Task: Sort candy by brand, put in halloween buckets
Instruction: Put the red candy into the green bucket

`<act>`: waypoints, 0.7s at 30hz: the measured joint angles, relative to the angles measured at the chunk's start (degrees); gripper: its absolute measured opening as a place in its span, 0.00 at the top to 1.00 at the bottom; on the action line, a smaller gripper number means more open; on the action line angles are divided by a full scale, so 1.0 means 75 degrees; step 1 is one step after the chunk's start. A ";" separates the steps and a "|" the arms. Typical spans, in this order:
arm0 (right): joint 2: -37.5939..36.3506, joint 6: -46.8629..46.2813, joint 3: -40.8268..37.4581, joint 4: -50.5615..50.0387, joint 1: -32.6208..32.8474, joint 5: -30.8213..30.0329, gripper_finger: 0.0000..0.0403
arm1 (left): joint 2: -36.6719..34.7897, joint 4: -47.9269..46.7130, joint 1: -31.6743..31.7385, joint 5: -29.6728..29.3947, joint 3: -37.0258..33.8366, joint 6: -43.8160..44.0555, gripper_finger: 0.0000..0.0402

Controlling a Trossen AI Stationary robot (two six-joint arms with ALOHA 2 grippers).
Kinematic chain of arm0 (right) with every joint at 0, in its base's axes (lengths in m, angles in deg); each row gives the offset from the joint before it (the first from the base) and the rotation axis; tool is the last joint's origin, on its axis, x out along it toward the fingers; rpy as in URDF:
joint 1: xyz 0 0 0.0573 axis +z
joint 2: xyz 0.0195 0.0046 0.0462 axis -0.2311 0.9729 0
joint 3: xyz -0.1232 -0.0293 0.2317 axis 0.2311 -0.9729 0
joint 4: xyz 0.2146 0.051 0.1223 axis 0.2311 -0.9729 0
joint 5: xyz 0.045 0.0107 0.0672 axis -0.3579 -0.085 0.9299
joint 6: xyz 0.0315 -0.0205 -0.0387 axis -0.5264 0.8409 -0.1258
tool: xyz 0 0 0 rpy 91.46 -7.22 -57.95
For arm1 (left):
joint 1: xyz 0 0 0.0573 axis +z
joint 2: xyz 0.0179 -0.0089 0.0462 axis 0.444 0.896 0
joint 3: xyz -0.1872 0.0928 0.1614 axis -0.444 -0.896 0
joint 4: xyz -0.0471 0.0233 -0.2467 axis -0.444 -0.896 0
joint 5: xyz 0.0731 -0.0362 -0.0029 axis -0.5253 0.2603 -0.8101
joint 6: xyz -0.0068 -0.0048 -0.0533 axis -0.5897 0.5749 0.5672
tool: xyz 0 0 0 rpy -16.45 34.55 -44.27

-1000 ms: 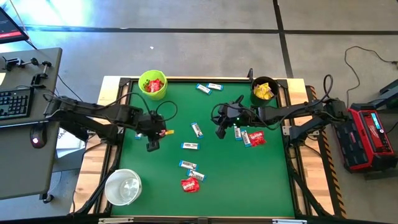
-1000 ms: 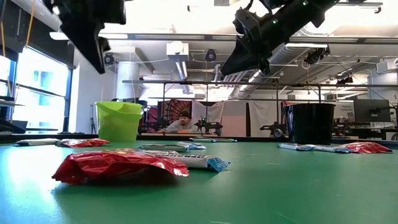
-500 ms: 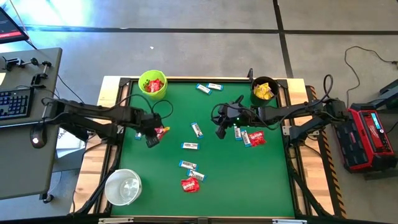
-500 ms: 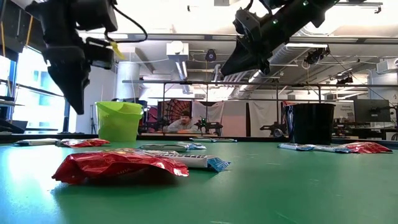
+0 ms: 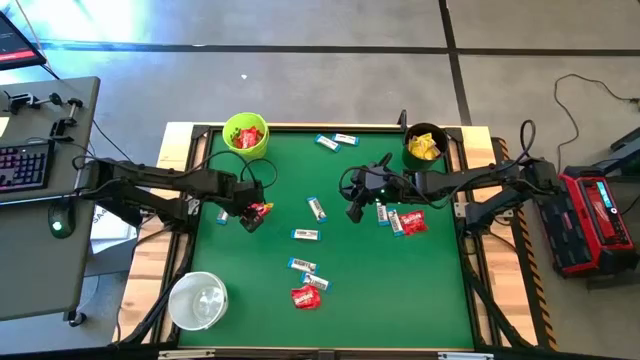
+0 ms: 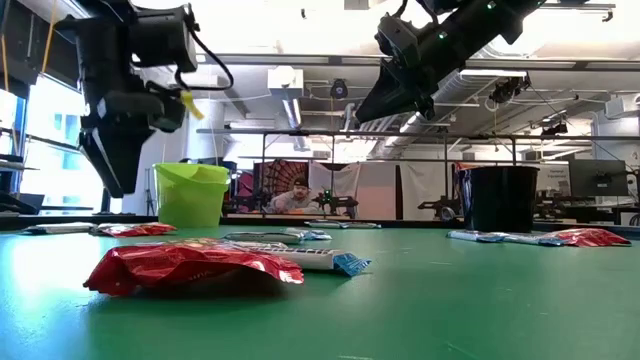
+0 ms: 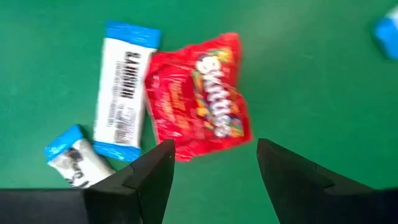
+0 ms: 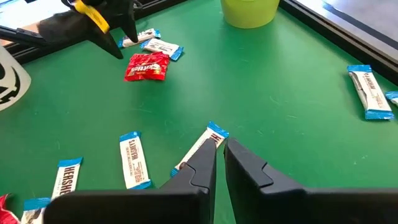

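Three risks worth watching. Spread wide and holding nothing: left fingers [image 7: 149, 177], poised straddling a red packet [image 7: 202, 112] flat on the bench [image 5: 400, 290], toward its left edge, about midway along. Lying right against that packet, a white-and-blue bar [image 7: 124, 93], with a smaller bar [image 7: 74, 155] just beside. First risk: closing slightly off line and pinching the bar along with the packet, or nudging both aside, then carrying two brands to one bucket. Second: crinkly, flat wrapper, so likely to slide out from under the tips or be caught by a corner only, and drop short of the lime green bucket [image 5: 245, 135] at the far left corner, already showing red inside. Third: wrong destination, with the black bucket [image 5: 424, 146] at the far right corner showing yellow and the white bucket [image 5: 197, 300] at the near left corner. Clenched on nothing: right fingers [image 8: 199, 165], hanging above mid-bench, well apart from the left arm, so little chance of a clash.
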 joint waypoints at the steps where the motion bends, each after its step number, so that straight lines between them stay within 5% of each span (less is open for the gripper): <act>1: 0.0000 -0.0001 0.0000 0.0001 0.0000 -0.0010 0.94 | 0.0109 0.0007 0.0000 -0.0108 0.0000 0.0040 0.45; 21: 0.0000 -0.0012 0.0000 0.0003 0.0003 -0.0036 0.94 | 0.1501 0.0054 -0.0245 -0.0398 0.0000 0.0698 0.45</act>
